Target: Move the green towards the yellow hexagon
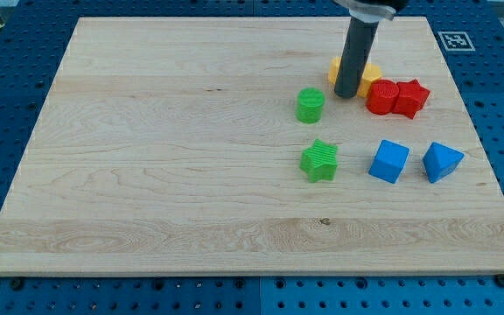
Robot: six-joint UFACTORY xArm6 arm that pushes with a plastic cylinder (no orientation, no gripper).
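Note:
A green cylinder stands on the wooden board right of centre. A green star lies below it. Yellow blocks sit at the upper right, partly hidden behind my rod, so their shapes are hard to make out. My tip rests on the board just right of the green cylinder and a little above it, apart from it by a small gap, and right against the yellow blocks.
A red cylinder and a red star touch each other just right of my tip. A blue cube and a blue wedge-like block lie lower right. The board's right edge is near them.

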